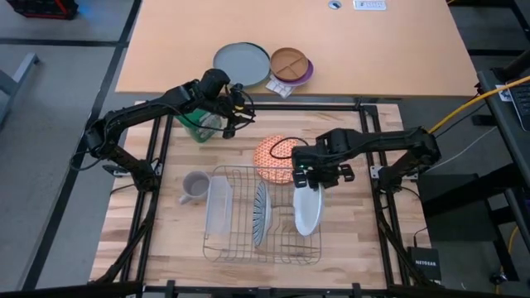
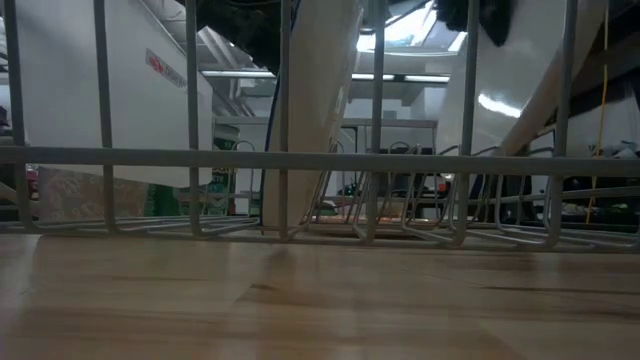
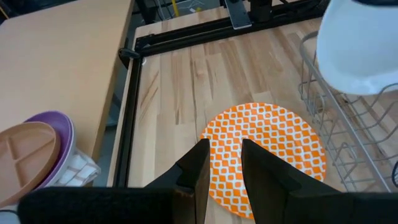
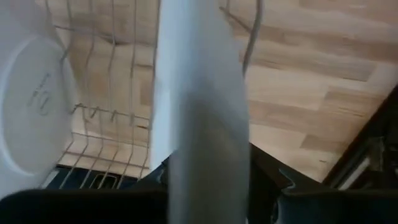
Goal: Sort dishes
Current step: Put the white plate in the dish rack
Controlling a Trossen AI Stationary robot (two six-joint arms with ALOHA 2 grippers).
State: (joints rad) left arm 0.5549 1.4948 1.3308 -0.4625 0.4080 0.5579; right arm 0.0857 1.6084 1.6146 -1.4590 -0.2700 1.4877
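Observation:
My right gripper is shut on the plain white plate, which hangs on edge in the air over the right end of the wire dish rack. The blue-and-white striped plate stands on edge in the rack, to the left of the white one. The orange-red patterned plate lies flat on the table at the rack's far side; it also shows in the left wrist view. My left gripper hovers open and empty above the table, at the far left of the orange plate. My right gripper pinches the white plate's upper rim between its two fingers, coming from above and pointing down. The plate hangs edge-on below the fingers, slightly tilted, with its lower edge above the rack's floor.
A grey mug stands left of the rack and a clear container sits in its left end. A green object lies under my left arm. A grey plate and a brown divided plate lie on the far table.

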